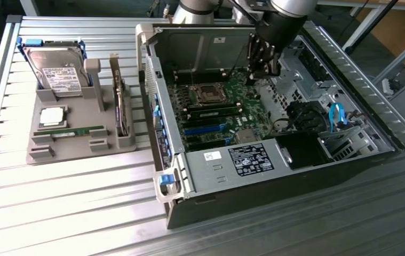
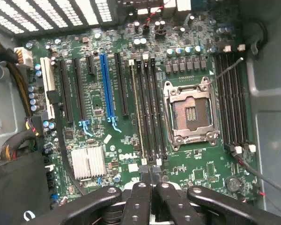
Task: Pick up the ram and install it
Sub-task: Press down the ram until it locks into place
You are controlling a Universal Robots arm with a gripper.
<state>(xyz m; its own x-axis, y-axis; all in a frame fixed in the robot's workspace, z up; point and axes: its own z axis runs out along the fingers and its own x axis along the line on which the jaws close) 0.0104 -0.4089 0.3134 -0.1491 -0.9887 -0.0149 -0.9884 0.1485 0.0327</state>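
You are seeing the gripper cut off at the wrist view's edge; its fingertips are hiding part of the motherboard. In the exterior view the arm is running out of frame.

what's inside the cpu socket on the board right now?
The CPU socket is empty: bare contact field inside its metal frame, no processor. A silver processor chip sits on the grey holder outside the case. Under the socket frame: bare contacts.
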